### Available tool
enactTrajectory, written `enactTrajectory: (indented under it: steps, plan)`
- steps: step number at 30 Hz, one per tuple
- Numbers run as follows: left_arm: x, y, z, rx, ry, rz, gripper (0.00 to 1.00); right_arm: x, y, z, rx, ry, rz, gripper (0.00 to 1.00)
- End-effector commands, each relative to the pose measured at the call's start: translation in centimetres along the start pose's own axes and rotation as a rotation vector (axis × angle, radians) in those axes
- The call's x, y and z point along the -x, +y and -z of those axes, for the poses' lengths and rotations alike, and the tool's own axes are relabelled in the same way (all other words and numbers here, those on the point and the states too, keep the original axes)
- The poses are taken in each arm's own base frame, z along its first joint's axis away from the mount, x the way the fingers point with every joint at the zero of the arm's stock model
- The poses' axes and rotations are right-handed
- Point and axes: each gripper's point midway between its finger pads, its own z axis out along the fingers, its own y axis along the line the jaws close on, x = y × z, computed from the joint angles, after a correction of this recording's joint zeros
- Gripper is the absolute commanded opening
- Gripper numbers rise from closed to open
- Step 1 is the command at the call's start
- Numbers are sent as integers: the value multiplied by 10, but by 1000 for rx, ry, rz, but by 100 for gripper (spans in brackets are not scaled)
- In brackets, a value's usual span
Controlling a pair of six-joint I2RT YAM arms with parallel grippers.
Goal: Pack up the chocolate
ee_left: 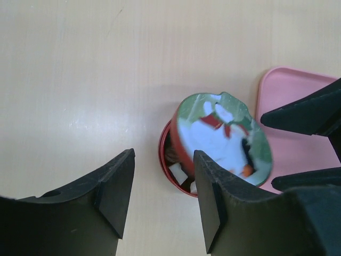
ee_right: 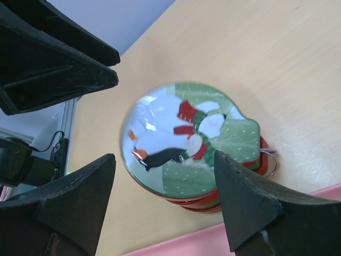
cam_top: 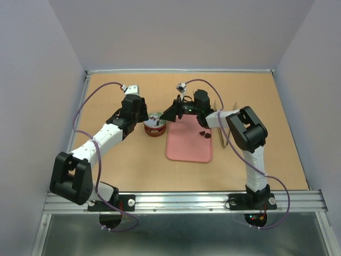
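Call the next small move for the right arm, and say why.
Probably reach in, shut the right gripper on the lid and lift it clear. Its open fingers are just short of the lid, which sits askew on the red tin, and two dark chocolates lie unpacked on the pink tray.

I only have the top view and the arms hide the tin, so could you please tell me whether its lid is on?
Observer: The left wrist view shows the lid sitting crooked on the tin, leaving a gap.
Operator: Is anything inside?
Observer: Yes, cream chocolates show through that gap.
Operator: Is the right tool shut on the lid?
Observer: No; the right wrist view shows it open, fingers just short of the lid.
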Motion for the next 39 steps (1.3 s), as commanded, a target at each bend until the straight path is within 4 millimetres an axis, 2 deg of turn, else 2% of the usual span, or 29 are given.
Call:
enactTrajectory:
  steps: [1, 8, 12, 16, 18, 23, 29, 32, 39]
  plan:
    - [31, -6, 9, -7, -83, 29, 59, 21, 32, -1, 52, -27, 101, 79]
    - [29, -4, 9, 6, -80, 44, 59, 16, 38, -1, 46, -17, 106, 79]
    - [8, 0, 0, 20, -30, 50, 59, 23, 37, 0, 19, -34, 108, 79]
    - [-11, 2, -8, 28, 13, 59, 59, 19, 28, -2, -42, -22, 94, 79]
    - [-21, 1, -14, 21, 36, 63, 59, 11, 21, -6, -88, 2, 98, 79]
    - [-40, -1, -24, 12, 89, 56, 58, 3, 31, -16, -76, 25, 103, 79]
    - [-45, -5, -29, -13, 88, 68, 57, -1, 44, -23, -61, 32, 106, 79]
    - [-60, -2, -32, -5, 123, 68, 57, -9, 46, -24, -63, 44, 86, 79]
    - [-80, 0, -32, -12, 161, 72, 56, -36, 45, -26, -82, 87, 31, 79]
